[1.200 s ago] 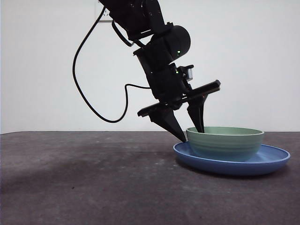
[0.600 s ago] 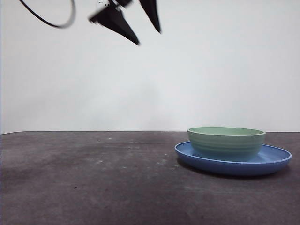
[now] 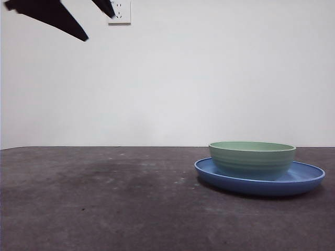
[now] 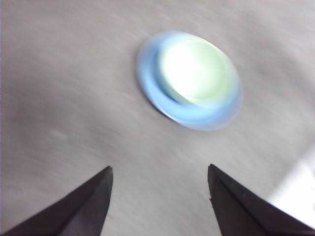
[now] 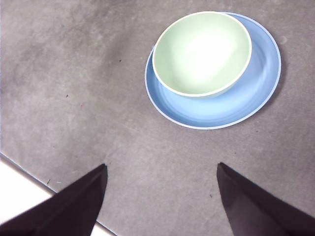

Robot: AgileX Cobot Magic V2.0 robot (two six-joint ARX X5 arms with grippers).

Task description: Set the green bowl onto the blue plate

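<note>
The pale green bowl [image 3: 252,158] stands upright on the wide blue plate [image 3: 310,180] at the right of the table. Nothing touches it. My left gripper [image 3: 99,27] is open and empty, high at the top left corner, far from the bowl. Its wrist view is blurred and shows the bowl [image 4: 194,71] on the plate [image 4: 150,91] well beyond the open gripper [image 4: 160,167]. My right gripper [image 5: 161,165] is open and empty, high above the table, with the bowl [image 5: 202,51] and plate [image 5: 256,93] beyond it. It does not show in the front view.
The dark grey table [image 3: 104,198] stretches left of the plate. A white wall socket [image 3: 119,13] sits on the back wall. The table's edge [image 5: 19,169] shows near the right gripper's jaw.
The left gripper let go of the bowl's rim, rose and pulled away up and to the left. The bowl stays on the plate.
</note>
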